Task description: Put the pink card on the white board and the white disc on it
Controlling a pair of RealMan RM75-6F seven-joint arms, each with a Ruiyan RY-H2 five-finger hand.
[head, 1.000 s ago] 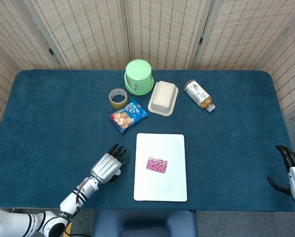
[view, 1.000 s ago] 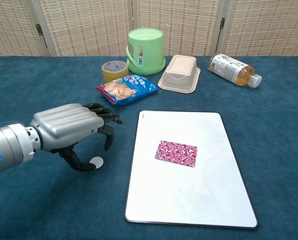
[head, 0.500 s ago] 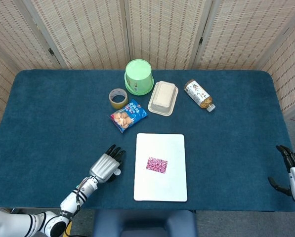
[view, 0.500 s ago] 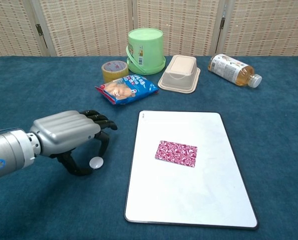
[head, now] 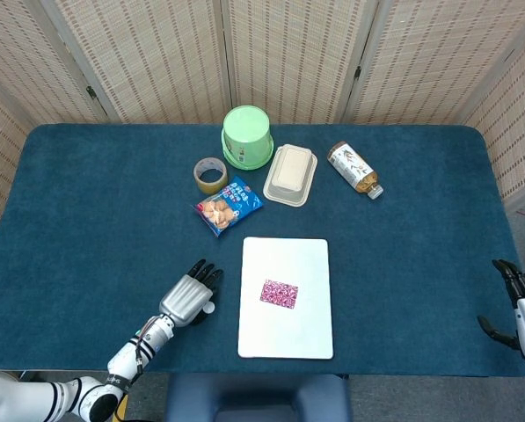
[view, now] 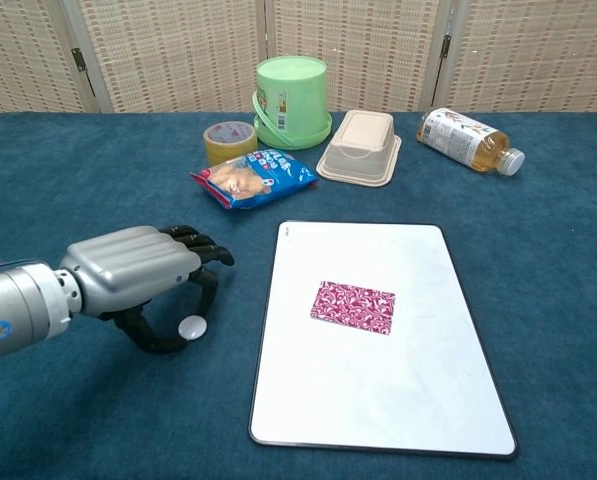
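Observation:
The pink patterned card lies flat near the middle of the white board. Left of the board, the small white disc lies on the blue cloth. My left hand arches over the disc, its thumb and dark fingertips curved down on either side of it; I see no grip on the disc. My right hand rests at the table's right edge in the head view, fingers apart, holding nothing.
Along the back stand an upturned green bucket, a tape roll, a blue snack bag, a beige lidded box and a bottle on its side.
My left hand has drawn back a little toward the near-left and sunk lower over the disc. The disc, card and right hand have stayed put.

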